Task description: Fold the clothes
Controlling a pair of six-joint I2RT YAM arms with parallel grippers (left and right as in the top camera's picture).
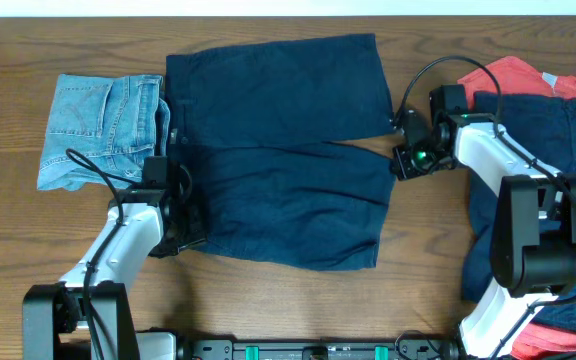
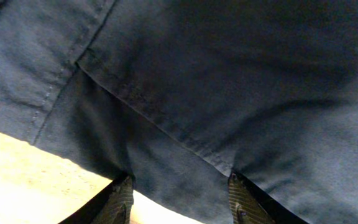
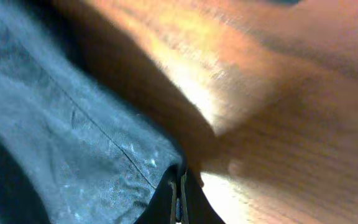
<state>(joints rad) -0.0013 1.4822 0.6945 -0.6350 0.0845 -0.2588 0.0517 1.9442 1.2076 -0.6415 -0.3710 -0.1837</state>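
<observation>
Closest in, the right jaws are clamped on the leg hem of the shorts, spread flat on the table, while the left jaws are held parted at the waist end, presumably for lifting together.

A: Surface?
B: One table, brown wood, visible grain.
A: Beyond it?
B: One white strip along the far edge; wall or floor, unclear.
A: Light?
B: One bright patch on the wood, soft shadow beside.
</observation>
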